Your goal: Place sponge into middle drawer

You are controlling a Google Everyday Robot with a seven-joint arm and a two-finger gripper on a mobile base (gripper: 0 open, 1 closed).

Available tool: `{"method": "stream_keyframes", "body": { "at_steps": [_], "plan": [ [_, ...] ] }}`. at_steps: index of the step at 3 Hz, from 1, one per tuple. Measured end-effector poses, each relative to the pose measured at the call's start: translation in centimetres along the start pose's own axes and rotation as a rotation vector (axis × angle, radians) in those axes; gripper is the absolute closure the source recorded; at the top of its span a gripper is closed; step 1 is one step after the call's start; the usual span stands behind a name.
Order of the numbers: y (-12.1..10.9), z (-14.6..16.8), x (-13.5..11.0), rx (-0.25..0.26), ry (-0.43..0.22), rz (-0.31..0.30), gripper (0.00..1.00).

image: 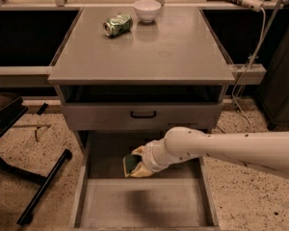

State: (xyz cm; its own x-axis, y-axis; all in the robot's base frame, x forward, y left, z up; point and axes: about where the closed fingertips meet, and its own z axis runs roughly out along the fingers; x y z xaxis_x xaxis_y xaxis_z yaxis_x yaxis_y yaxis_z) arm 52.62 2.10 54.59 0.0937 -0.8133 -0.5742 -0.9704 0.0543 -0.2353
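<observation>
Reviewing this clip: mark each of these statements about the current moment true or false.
1. The claw grips the sponge over the open middle drawer. True.
2. The crushed green can lies inside the drawer. False: it lies on the tabletop, near the white bowl.
3. The white bowl stands near the tabletop's far edge. True.
4. The arm reaches in from the picture's left edge. False: it comes in from the right edge.
</observation>
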Motion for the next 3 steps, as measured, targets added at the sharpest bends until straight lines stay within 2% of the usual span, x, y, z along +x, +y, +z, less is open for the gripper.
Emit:
{"method": "stream_keyframes", "body": {
  "at_steps": [1, 2, 3],
  "plan": [
    [0.7, 0.7, 2.3, 0.001, 0.017, 0.046, 1.00],
    [1.7, 2.2, 6.0, -0.006, 0.020, 0.117, 1.00],
    [2.4, 4.5, 8.9, -0.029, -0.024, 0.189, 1.00]
  ]
}}
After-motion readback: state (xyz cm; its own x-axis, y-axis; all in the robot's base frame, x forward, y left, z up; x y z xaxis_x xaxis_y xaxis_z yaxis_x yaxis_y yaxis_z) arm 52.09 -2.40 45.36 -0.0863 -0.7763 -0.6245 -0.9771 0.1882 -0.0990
